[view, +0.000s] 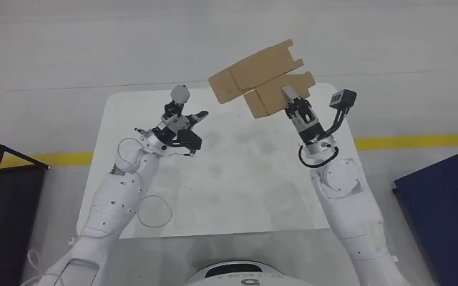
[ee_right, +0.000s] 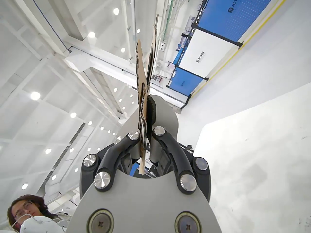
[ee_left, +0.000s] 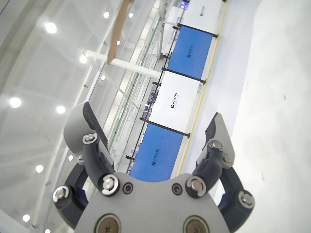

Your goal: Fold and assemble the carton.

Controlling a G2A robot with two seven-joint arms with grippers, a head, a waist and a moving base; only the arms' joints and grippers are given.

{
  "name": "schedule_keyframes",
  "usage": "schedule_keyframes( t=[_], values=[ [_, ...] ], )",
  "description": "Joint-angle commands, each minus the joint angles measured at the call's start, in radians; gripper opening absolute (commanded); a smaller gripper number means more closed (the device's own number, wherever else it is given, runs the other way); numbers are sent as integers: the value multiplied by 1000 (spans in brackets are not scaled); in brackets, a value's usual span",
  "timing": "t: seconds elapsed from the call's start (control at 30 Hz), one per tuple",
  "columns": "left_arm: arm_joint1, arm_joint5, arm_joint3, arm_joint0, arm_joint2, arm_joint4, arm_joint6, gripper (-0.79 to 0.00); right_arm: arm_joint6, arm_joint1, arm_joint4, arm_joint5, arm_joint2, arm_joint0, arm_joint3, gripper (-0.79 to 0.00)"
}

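A flat brown cardboard carton (view: 261, 77) is held up in the air over the far edge of the white table (view: 222, 186). My right gripper (view: 289, 98) is shut on its near edge; in the right wrist view the carton (ee_right: 143, 78) stands edge-on between the pads (ee_right: 151, 112). My left gripper (view: 189, 104) is open and holds nothing, raised above the table's far left part, a short way to the left of the carton. From the left wrist view its fingers (ee_left: 93, 122) stand wide apart, with the carton's edge (ee_left: 120, 22) farther off.
A thin loop of cable (view: 154, 211) lies near the table's front left. Yellow floor tape (view: 401, 141) runs past the table on both sides. A dark blue object (view: 429, 193) stands at the right, a dark frame (view: 18, 161) at the left.
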Motion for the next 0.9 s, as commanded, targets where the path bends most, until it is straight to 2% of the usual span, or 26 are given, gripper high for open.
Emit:
schedule_keyframes(
  t=[0.0, 0.07, 0.13, 0.2, 0.27, 0.37, 0.73, 0.8, 0.87],
  values=[
    [-20, -21, 32, -3, 23, -247, 63, 0, -11, 1, -81, -5, 10, 19, 24, -785],
    [-40, -99, 64, -16, 52, -442, 138, 0, -3, 1, -75, -44, 15, 38, 49, -785],
    [-56, -206, 108, -34, 86, -566, 190, 0, -2, 3, -103, -79, 23, 57, 86, -785],
    [-67, -365, 163, -54, 122, -657, 192, 0, -9, 1, -111, -114, 18, 77, 116, -785],
    [-73, -473, 213, -76, 148, -685, 166, 0, -14, 0, -139, -139, 8, 98, 144, -785],
    [-78, -495, 249, -100, 170, -653, 140, 0, -20, -3, -172, -160, -12, 119, 172, -785],
    [-78, -496, 247, -97, 169, -659, 135, 0, -26, -5, -172, -162, -21, 122, 180, -785],
    [-84, -538, 226, -79, 162, -754, 111, 0, -26, -5, -172, -162, -21, 122, 180, -785],
    [-93, -617, 217, -56, 154, -915, 104, 0, -25, -7, -141, -170, -29, 118, 174, -785]
  ],
)
